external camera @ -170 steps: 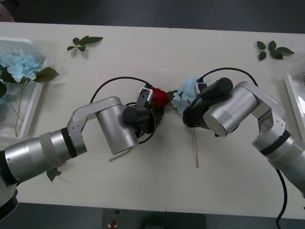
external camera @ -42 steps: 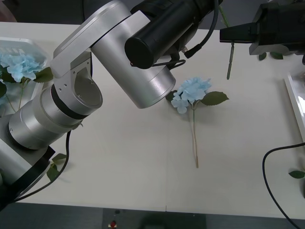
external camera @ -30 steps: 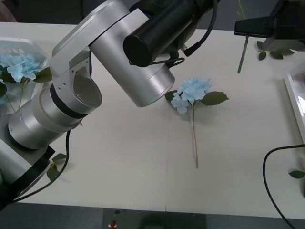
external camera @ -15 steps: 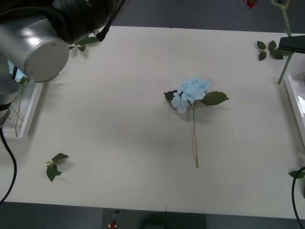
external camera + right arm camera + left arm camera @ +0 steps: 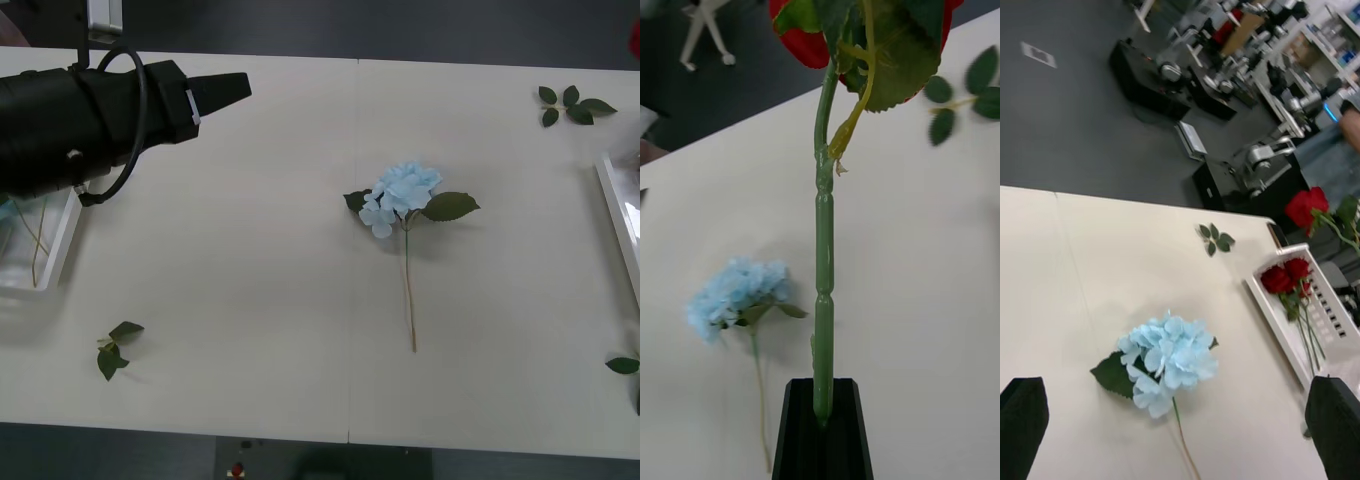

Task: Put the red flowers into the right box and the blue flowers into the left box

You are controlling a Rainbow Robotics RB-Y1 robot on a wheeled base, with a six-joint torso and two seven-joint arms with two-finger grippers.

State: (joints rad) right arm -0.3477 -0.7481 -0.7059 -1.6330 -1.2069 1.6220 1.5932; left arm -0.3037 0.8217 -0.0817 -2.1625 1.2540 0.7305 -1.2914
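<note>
A red rose [image 5: 857, 30] is held upright by its green stem [image 5: 823, 285], the stem's lower end clamped between the closed black fingers of the right gripper [image 5: 822, 431], above the white table [image 5: 300, 330]. In the left wrist view the same bloom is seen raised beside the right box [image 5: 1330, 330], in which three more red roses [image 5: 1286, 276] are laid. A blue hydrangea [image 5: 400, 196] is left lying flat near the table's middle, its thin stem pointed toward the robot. The left gripper [image 5: 1180, 431] is held wide apart, nothing between its fingers, up over the left side of the table near the left box [image 5: 55, 250]. Loose leaf sprigs [image 5: 572, 103] are scattered on the table.
</note>
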